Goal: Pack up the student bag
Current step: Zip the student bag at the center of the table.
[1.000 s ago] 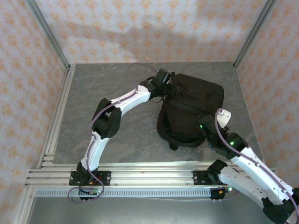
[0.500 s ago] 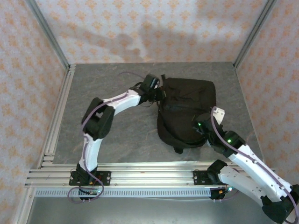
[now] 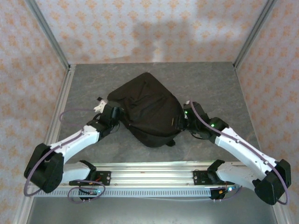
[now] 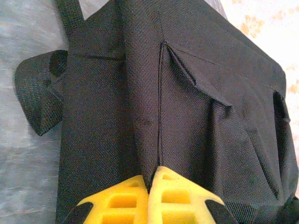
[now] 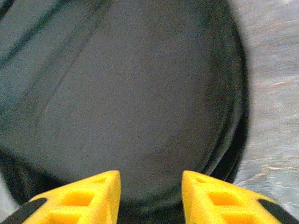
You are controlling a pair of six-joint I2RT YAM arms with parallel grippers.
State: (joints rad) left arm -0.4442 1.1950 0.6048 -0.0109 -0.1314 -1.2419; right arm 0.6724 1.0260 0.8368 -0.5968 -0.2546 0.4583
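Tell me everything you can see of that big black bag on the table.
The student bag is a large black backpack of soft woven fabric, lying slumped and creased near the middle of the grey table. A stitched seam and a pocket flap cross its surface, and a webbing loop sticks out at one side. The left gripper is shut on a fold of its cloth. The right gripper sits at its right edge with jaws apart; contact there is unclear.

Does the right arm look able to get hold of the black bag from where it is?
Probably yes: the right gripper stands open right at the student bag, dark fabric straight ahead and nothing between. The left gripper pinches a fold of it.
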